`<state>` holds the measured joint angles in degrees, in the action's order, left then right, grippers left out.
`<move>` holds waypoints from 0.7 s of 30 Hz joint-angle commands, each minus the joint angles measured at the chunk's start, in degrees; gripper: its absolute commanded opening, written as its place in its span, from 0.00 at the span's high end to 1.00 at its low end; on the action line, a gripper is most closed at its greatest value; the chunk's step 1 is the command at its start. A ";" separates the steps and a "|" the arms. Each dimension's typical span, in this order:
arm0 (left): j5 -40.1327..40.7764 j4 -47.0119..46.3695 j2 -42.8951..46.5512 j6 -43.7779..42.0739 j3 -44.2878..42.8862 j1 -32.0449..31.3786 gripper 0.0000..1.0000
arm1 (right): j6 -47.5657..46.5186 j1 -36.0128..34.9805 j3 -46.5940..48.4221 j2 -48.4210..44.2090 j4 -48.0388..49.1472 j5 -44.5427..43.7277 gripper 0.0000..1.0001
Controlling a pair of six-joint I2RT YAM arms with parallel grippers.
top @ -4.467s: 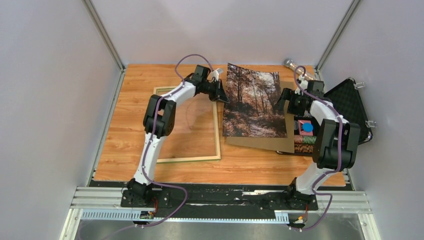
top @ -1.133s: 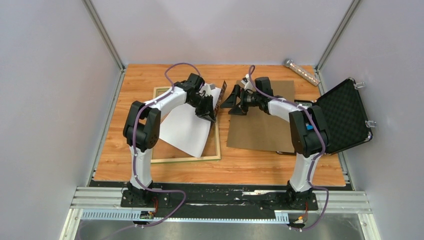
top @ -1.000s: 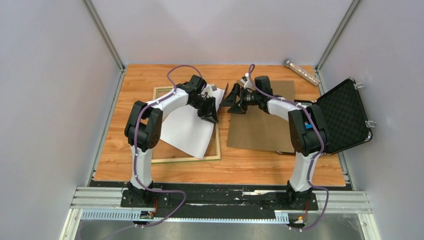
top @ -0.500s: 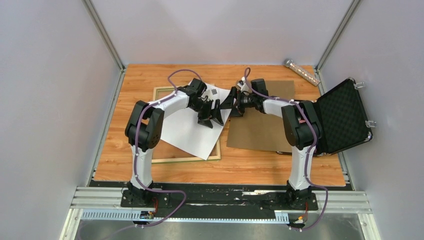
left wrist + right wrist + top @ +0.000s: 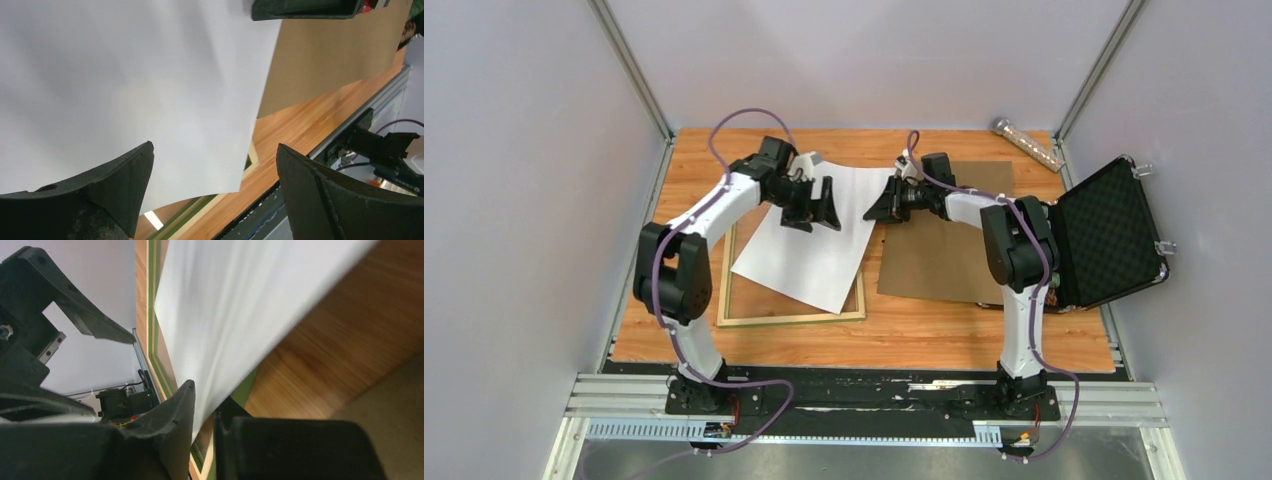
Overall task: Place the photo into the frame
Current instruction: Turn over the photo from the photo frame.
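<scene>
The photo [image 5: 814, 245] lies white side up, skewed across the frame [image 5: 792, 318], whose pale wood back faces up. The photo's right corner overhangs the frame's right rail. My right gripper [image 5: 884, 207] is shut on that right edge. In the right wrist view the white photo [image 5: 240, 305] runs between the closed fingers of the right gripper [image 5: 207, 400], above the frame's green rail [image 5: 154, 315]. My left gripper [image 5: 816, 213] hovers open over the photo's far part. In the left wrist view the photo [image 5: 125, 75] fills the space beyond the left gripper [image 5: 215, 146], which holds nothing.
A plain brown backing board [image 5: 944, 245] lies right of the frame, also seen as the board [image 5: 330, 55] in the left wrist view. An open black case [image 5: 1114, 230] stands at the right edge. A metal tube [image 5: 1027, 143] lies at the back right.
My left gripper has opened, let go of the photo and drawn back to the left. My right gripper has shut on the photo's right edge. The photo has dropped flatter over the frame.
</scene>
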<state>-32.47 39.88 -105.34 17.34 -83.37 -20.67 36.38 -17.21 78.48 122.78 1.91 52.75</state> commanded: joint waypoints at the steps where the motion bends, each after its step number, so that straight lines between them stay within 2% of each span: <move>1: 3.28 3.64 6.62 -6.02 0.63 6.19 0.01 | -4.21 -0.15 7.24 2.30 -4.56 2.44 0.88; 4: 5.35 5.51 8.71 -8.53 0.85 9.19 0.01 | -7.60 -0.15 11.90 4.05 -11.61 3.26 0.99; 9: 10.45 6.73 12.53 -11.09 1.26 12.08 0.01 | -12.79 -0.11 16.95 5.77 -20.97 3.74 1.00; 14: 16.34 6.94 14.73 -12.59 1.47 12.40 0.01 | -18.31 -0.07 19.96 5.35 -30.25 5.22 1.00; 21: 19.96 6.77 16.65 -13.20 1.83 12.57 0.01 | -25.21 0.01 21.93 3.86 -40.19 6.38 1.00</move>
<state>-15.86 46.74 -91.31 5.93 -81.73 -8.47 17.43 -17.19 97.01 128.27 -30.20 56.77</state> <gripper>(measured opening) 0.990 0.003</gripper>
